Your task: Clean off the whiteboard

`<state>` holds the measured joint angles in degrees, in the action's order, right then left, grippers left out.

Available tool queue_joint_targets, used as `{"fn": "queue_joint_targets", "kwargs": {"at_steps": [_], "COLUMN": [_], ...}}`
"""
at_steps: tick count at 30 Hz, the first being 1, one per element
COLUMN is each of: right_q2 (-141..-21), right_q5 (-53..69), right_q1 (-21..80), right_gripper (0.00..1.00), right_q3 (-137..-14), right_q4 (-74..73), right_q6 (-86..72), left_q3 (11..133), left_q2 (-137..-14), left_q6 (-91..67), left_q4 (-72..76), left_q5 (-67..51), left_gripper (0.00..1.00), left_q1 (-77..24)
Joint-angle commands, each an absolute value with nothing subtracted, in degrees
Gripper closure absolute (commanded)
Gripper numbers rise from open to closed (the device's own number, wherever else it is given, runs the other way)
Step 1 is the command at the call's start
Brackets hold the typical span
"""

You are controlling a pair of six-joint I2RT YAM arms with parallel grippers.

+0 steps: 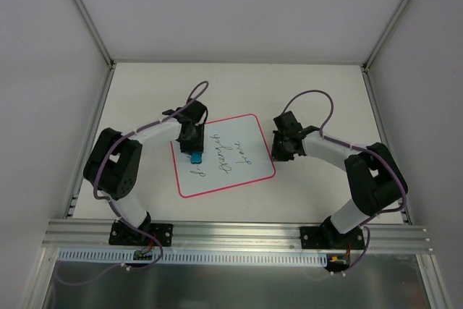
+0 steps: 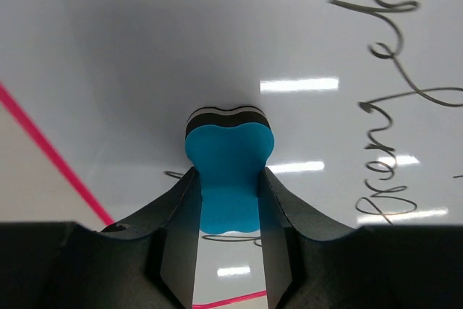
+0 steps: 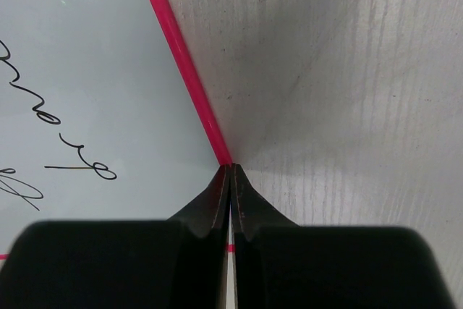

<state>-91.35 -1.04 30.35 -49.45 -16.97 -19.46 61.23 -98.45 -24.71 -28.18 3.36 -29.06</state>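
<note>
One whiteboard (image 1: 219, 181) lay flat and slightly askew at the middle of the surface (image 1: 318, 99), with dark handwriting across it. The left end effector (image 2: 228, 179) pinched a blue eraser (image 2: 229, 151), whose dark felt end seemed to meet the board's left half. The right end effector (image 3: 230, 170) had its fingers pressed together, tips at the board's red right-hand border.

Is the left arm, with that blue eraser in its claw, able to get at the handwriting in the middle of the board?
Probably yes. The left claw holds the blue eraser over the whiteboard, the handwriting lies right beside it, and nothing stands between.
</note>
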Motion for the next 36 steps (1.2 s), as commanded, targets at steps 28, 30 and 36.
{"fn": "queue_joint_targets", "kwargs": {"at_steps": [28, 30, 36], "right_q2": [-95.0, -94.9, -94.6], "right_q5": [-3.0, -3.1, -3.1], "right_q1": [30.8, 30.8, 30.8], "right_gripper": [1.00, 1.00, 1.00], "right_q3": [-47.3, -47.3, -46.8], "right_q4": [-19.5, -19.5, -19.5], "right_q6": [-19.3, -19.3, -19.2], "left_q3": [51.6, 50.7, 48.5], "left_q2": [-96.3, -94.8, -90.6], "left_q6": [-31.0, -31.0, -28.2], "left_q4": [-33.2, -33.5, -36.6], "left_q5": [-0.4, 0.1, 5.4], "left_gripper": [1.00, 1.00, 1.00], "left_q1": [-35.9, -33.4, -26.5]}}
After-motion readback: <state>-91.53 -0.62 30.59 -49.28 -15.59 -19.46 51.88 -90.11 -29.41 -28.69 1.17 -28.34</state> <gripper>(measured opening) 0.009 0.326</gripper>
